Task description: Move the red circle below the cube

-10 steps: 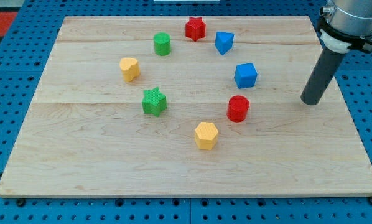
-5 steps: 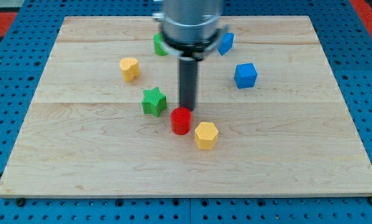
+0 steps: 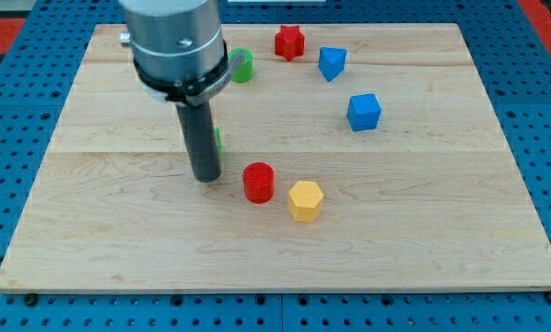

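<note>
My tip [image 3: 206, 176] sits just left of the red circle [image 3: 258, 182]; the blue cube [image 3: 364, 112] lies up-right. No gripper here, only a bare rod.

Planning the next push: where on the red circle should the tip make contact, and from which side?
Press my tip against the red circle's left wall. The blue cube sits to the upper right, so pushing rightward carries it below. Stay clear of the yellow block beside it.

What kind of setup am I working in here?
Likely a lab tabletop pushing rig: a wooden board on a blue pegboard base, small coloured blocks like the red circle, my tip left of it.
</note>
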